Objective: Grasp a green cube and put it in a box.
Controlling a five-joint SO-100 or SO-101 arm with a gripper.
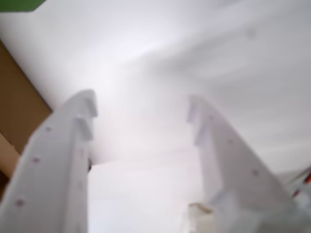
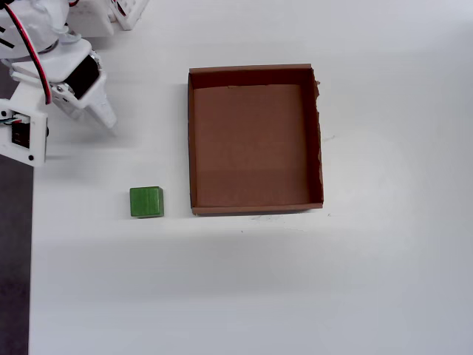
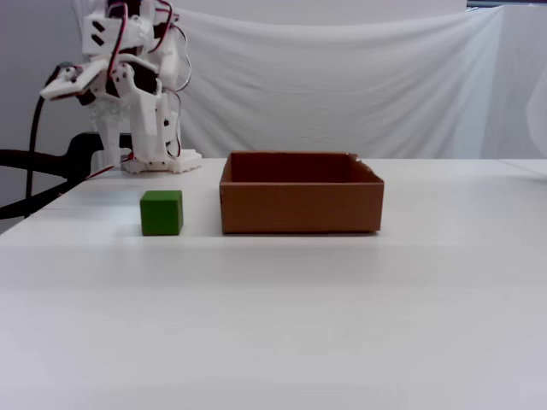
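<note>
Green cube (image 2: 146, 202) — matte, beside cardboard box (image 2: 256, 209).

White plastic arm (image 3: 128, 85) w/ red-black cables, notched end effector (image 1: 141, 114) fingers.

Overhead looks down; fixed faces table (image 3: 342, 307) (low).

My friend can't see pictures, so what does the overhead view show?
A small green cube sits on a white table, just left of an empty brown cardboard box. The white robot arm waits in the top left corner, away from both.
</note>
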